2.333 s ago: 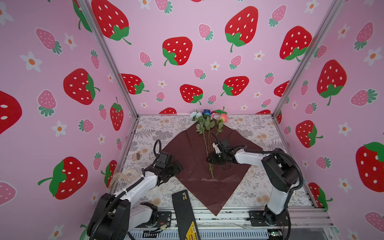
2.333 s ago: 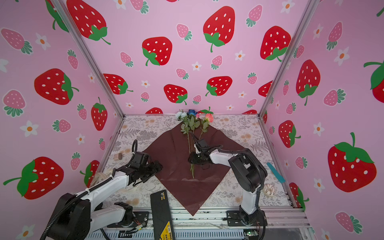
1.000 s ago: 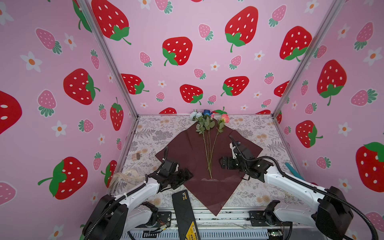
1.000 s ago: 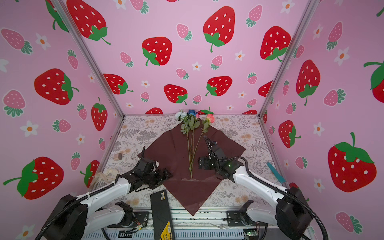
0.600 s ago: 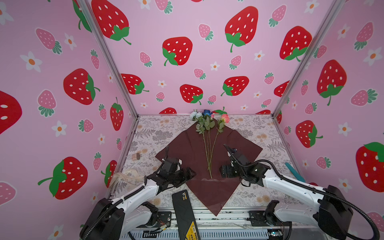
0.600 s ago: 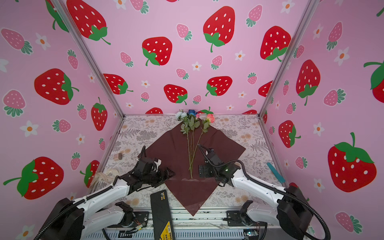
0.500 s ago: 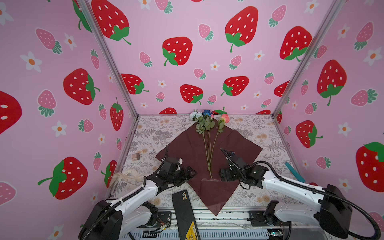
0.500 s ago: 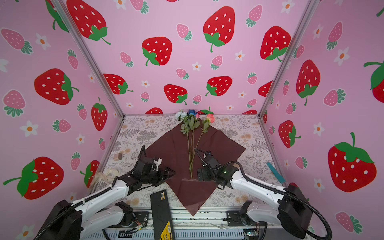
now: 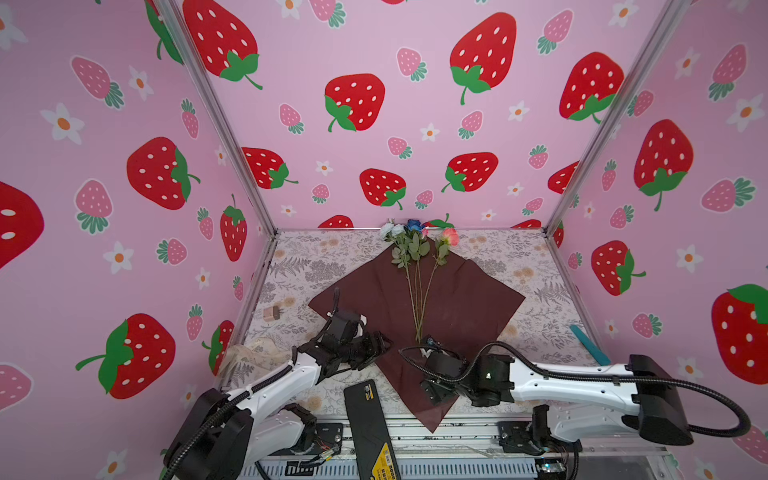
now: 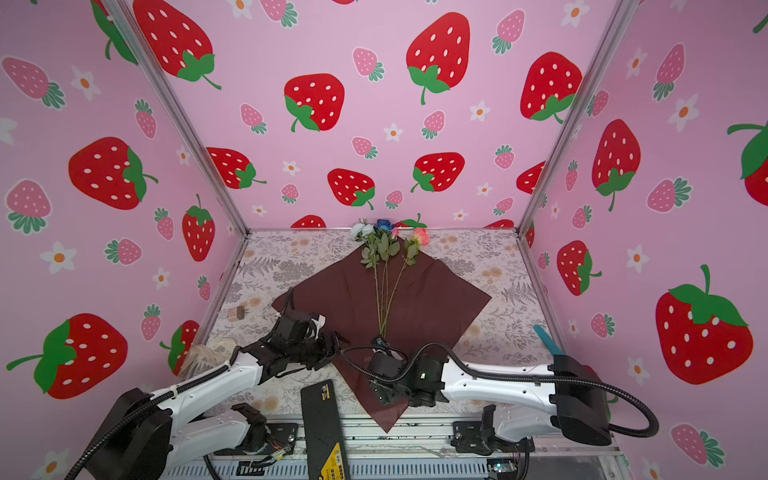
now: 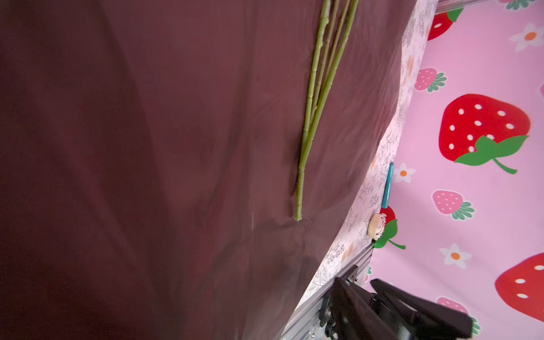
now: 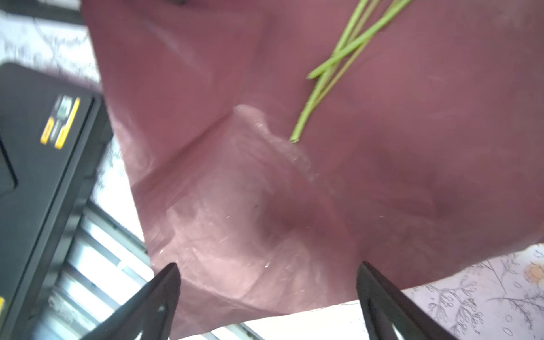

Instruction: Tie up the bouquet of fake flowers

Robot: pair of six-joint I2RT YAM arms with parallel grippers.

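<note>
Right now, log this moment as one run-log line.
bouquet of fake flowers: flat on wrapping paper, untied | left end effector: at paper's left edge, grip unclear | right end effector: open, above paper's near corner

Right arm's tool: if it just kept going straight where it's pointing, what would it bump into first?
Probably the dark red wrapping paper: the open right tool points at its shiny patch, short of the green stem ends. How high above the paper it hangs is unclear.
</note>
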